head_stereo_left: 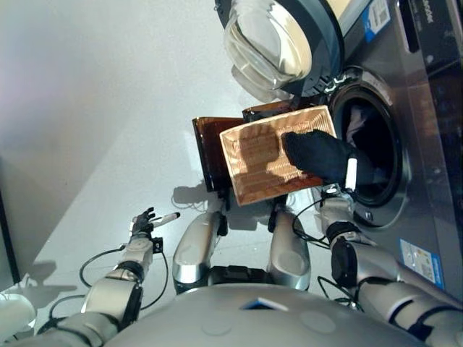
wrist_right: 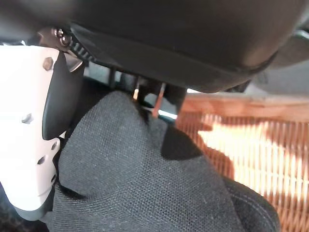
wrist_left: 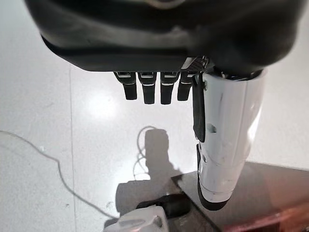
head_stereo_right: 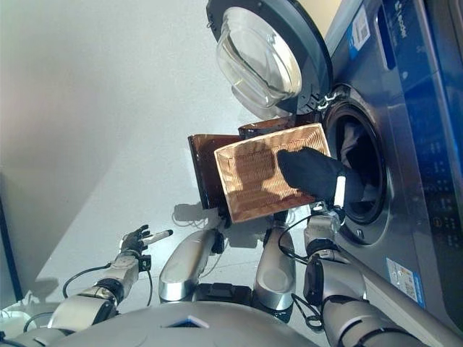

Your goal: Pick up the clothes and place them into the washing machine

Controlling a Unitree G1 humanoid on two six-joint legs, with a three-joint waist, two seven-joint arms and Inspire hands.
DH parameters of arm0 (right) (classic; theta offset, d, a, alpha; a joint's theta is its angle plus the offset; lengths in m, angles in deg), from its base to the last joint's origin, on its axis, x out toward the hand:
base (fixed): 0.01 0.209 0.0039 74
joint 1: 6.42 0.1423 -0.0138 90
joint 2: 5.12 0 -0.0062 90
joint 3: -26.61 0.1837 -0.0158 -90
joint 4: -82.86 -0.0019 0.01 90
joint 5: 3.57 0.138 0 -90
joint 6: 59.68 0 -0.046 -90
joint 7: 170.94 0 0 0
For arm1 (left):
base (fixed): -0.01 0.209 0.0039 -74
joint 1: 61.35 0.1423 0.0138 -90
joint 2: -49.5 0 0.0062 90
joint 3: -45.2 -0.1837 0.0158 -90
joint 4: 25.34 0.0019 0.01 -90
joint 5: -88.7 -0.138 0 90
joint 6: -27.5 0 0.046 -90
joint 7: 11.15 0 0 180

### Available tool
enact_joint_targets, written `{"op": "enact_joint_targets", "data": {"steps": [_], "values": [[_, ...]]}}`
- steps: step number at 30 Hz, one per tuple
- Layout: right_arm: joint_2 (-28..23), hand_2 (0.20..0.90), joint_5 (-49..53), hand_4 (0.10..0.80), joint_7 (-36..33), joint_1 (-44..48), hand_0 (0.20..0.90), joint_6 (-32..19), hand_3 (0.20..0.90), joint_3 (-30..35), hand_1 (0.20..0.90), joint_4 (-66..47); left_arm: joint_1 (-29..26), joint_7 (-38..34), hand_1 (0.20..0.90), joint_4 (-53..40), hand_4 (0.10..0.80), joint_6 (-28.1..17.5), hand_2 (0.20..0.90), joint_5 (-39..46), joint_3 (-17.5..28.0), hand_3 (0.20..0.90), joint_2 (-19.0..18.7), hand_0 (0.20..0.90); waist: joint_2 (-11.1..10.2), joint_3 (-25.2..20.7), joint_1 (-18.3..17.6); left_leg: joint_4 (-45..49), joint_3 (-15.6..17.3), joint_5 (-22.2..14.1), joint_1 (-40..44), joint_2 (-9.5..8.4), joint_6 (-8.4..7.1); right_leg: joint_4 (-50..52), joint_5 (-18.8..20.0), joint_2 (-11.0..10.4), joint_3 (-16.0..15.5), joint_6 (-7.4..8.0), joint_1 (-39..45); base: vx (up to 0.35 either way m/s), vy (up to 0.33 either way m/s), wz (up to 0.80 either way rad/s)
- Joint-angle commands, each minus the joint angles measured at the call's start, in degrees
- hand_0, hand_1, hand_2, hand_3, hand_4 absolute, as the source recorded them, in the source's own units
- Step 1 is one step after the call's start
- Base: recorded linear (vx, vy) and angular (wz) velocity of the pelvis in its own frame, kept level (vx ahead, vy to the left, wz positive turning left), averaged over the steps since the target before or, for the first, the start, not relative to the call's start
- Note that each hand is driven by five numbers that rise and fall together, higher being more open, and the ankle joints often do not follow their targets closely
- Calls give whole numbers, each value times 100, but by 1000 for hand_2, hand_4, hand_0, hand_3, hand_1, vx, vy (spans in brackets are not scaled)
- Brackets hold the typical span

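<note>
The right robot hand (head_stereo_left: 346,173) is at the mouth of the washing machine (head_stereo_left: 416,144), wrapped in a black garment (head_stereo_left: 318,153) that drapes over it from the edge of the copper-coloured basket (head_stereo_left: 264,159) towards the drum opening (head_stereo_left: 372,144). In the right wrist view the dark knit cloth (wrist_right: 135,179) lies bunched over the fingers, with the white-covered thumb (wrist_right: 26,125) pressed against its side; the fingers show only as slivers above the cloth, so whether they curl round it cannot be told for sure, though the cloth hangs from that hand. The basket is open side up just beside the machine, its woven inside facing the camera, and a darker brown crate (head_stereo_left: 210,148) stands behind it on the floor (head_stereo_left: 87,108). The machine's round glass door (head_stereo_left: 271,43) is swung wide open above the basket. More dark cloth shows inside the drum. The left robot hand (head_stereo_left: 145,223) hangs well apart from all this, low on the robot's left side above the pale floor; in the left wrist view its fingers (wrist_left: 149,89) are relaxed and short-curled in a row, holding nothing, the white thumb (wrist_left: 224,145) straight.
</note>
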Motion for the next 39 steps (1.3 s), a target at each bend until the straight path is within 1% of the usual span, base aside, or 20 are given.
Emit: {"op": "enact_joint_targets", "data": {"steps": [1, 2, 3, 4, 5, 6, 8, 10, 14, 18, 20, 24, 29, 34, 36, 37, 39], "values": [[-373, 200, -143, 300, 42, 153, 200, -239, 200, 34, 200, -352, 204, -41, 900, 120, 800, -51, 900, 132, -29, 900, -206, 900, -155, 218, -62, 1216, -145, -654, -505, -184, -329, 40, 178, -28, -65, -55, -119, -82, -43, 8], [-406, 200, -124, 300, 53, 187, 200, -254, 200, 42, 200, -366, 244, -9, 900, 48, 800, -53, 900, 167, -62, 900, -227, 900, -179, 346, -80, 1708, -153, -830, -701, -146, -326, 470, 4, -26, -35, -124, -260, -52, -34, 3], [-406, 200, -124, 300, 53, 188, 200, -254, 200, 42, 200, -365, 244, -9, 900, 47, 800, -53, 900, 167, -61, 900, -227, 900, -179, 336, -78, 1726, -151, -839, -722, -145, -326, 486, -4, -26, -32, -124, -280, -84, -41, 3], [-415, 200, -47, 300, 41, 204, 200, -293, 200, 101, 200, -350, 316, -4, 900, -3, 800, -74, 900, 207, -95, 900, -245, 900, -175, 434, -90, 2175, -157, -1016, -897, -114, -317, 965, -203, -16, -35, -173, -442, -32, -7, 3], [-415, 200, -46, 300, 41, 204, 200, -294, 200, 101, 200, -350, 317, -4, 900, -5, 800, -73, 900, 207, -96, 900, -246, 900, -175, 424, -89, 2214, -156, -1037, -928, -113, -317, 1002, -223, -17, -31, -174, -473, -55, -17, 5], [-400, 200, 27, 300, 41, 209, 200, -331, 200, 157, 200, -340, 350, -14, 900, -19, 800, -80, 900, 214, -99, 900, -265, 900, -186, 446, -97, 2461, -166, -1140, -1049, -109, -313, 1211, -295, -7, -2, -197, -583, -40, -19, 4], [-399, 200, 30, 300, 18, 240, 200, -333, 200, 158, 200, -279, 399, -4, 900, -53, 800, -80, 900, 229, -77, 900, -290, 900, -182, 440, -78, 2703, -156, -1233, -1204, -59, -301, 1454, -396, -13, -2, -225, -730, -47, -34, 5], [-368, 200, 62, 300, -71, 328, 200, -400, 200, 165, 200, -287, 510, -1, 900, -105, 800, -69, 900, 190, -70, 900, -339, 900, -140, 341, -23, 2737, -125, -1262, -1372, -35, -290, 1564, -451, 9, 20, -254, -965, -20, -29, -5], [-480, 200, 96, 300, -149, 520, 200, -445, 200, 220, 200, -268, 584, -9, 900, -153, 800, -86, 900, 162, -160, 900, -331, 900, -107, 294, 17, 2612, -51, -1218, -1376, -37, -275, 1415, -367, 34, 60, -235, -975, -9, 4, -5], [-682, 200, 126, 300, -201, 717, 200, -480, 200, 302, 200, -187, 630, 1, 900, -197, 800, -90, 900, 155, -222, 900, -315, 900, -59, 295, 45, 2456, -58, -1166, -1330, -63, -273, 1333, -326, 37, 50, -225, -968, -4, 5, -5], [-916, 200, 170, 300, -273, 981, 200, -546, 200, 363, 200, -166, 675, 4, 900, -236, 800, -106, 900, 150, -249, 900, -319, 900, 0, 267, 78, 2269, -64, -1087, -1307, -92, -284, 1233, -295, 22, 49, -211, -962, -1, 8, -2], [-1171, 200, 287, 300, -349, 1243, 200, -619, 200, 469, 200, -121, 725, 13, 900, -279, 800, -124, 900, 150, -326, 900, -298, 900, 80, 249, 105, 2100, -71, -995, -1303, -131, -293, 1121, -262, 2, 63, -192, -977, 1, 4, 13], [-1709, 200, 282, 300, -489, 1716, 200, -579, 200, 490, 200, 123, 830, 26, 900, -486, 800, -172, 900, 179, -493, 900, -285, 900, 223, 204, 157, 1945, -102, -916, -1295, -195, -284, 1024, -225, -14, 82, -176, -973, 17, 10, -5], [-2269, 200, 387, 300, -703, 2139, 200, -678, 200, 620, 200, 321, 847, 27, 900, -575, 800, -193, 900, 214, -590, 900, -318, 900, 325, 152, 181, 1661, -114, -801, -1180, -260, -299, 849, -159, -47, 73, -143, -912, 23, 13, 12], [-2553, 200, 299, 300, -841, 2319, 200, -649, 200, 606, 200, 437, 838, 16, 900, -579, 800, -198, 900, 232, -614, 900, -309, 900, 372, 88, 186, 1495, -119, -748, -1103, -292, -296, 765, -123, -65, 62, -127, -881, 23, 22, 4], [-2574, 200, 295, 300, -846, 2338, 200, -642, 200, 597, 200, 451, 830, 14, 900, -578, 800, -199, 900, 234, -618, 900, -297, 900, 384, 96, 184, 1476, -121, -736, -1091, -295, -295, 751, -115, -66, 59, -126, -871, 18, 18, 7], [-2833, 200, 150, 300, -909, 2487, 200, -573, 200, 493, 200, 517, 838, 25, 900, -590, 800, -200, 900, 225, -632, 900, -308, 900, 406, 53, 198, 1355, -141, -686, -1049, -316, -300, 670, -81, -80, 53, -107, -836, 11, 17, 6]]}}
